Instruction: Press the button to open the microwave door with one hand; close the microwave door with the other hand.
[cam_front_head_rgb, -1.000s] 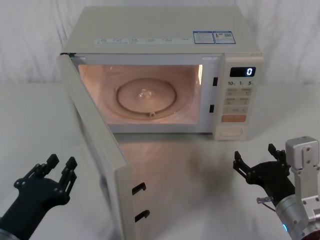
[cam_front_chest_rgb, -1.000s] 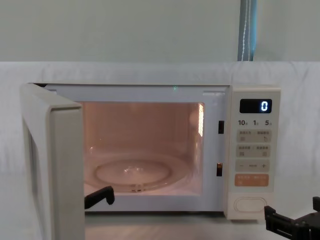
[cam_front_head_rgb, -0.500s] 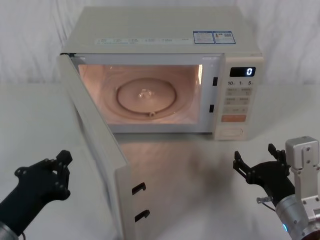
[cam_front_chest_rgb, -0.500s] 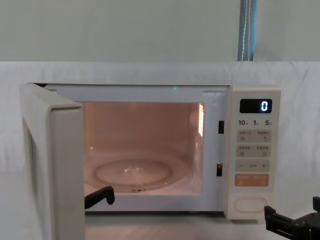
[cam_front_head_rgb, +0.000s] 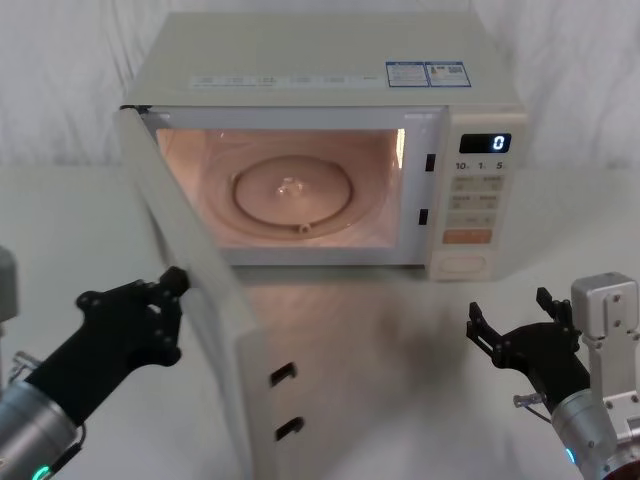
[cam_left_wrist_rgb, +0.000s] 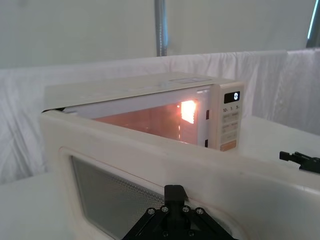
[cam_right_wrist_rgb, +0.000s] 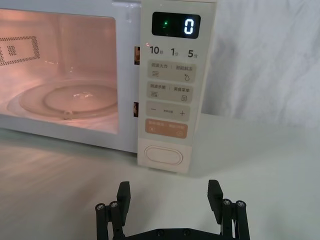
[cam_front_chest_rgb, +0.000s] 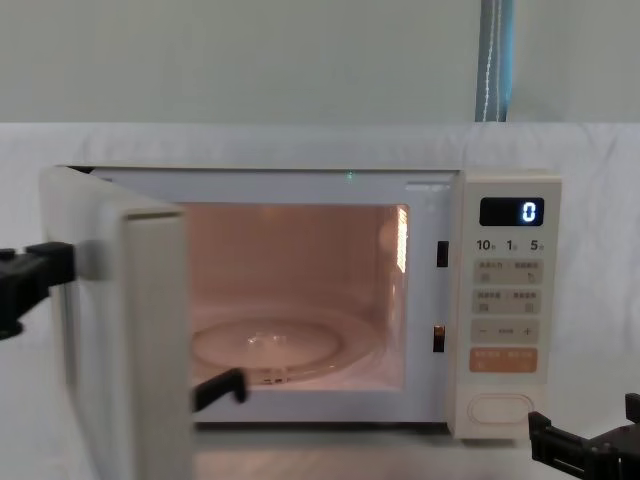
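Cream microwave door (cam_front_head_rgb: 205, 330) swung out toward robot, upright; left gripper (cam_front_head_rgb: 165, 300) against its outer face, fingers unclear; right gripper (cam_right_wrist_rgb: 171, 207) spread, idle nr button (cam_right_wrist_rgb: 163, 154); glass turntable (cam_front_head_rgb: 291, 190) in lit cavity

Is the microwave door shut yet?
No, the microwave door stands swung wide open, the lit cavity and glass turntable exposed, with the left gripper at the door's outer face.

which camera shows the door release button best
The right wrist view: the button faces the camera square, large, just beyond the open right gripper. The head view and chest view show it small; the left wrist view doesn't resolve it.
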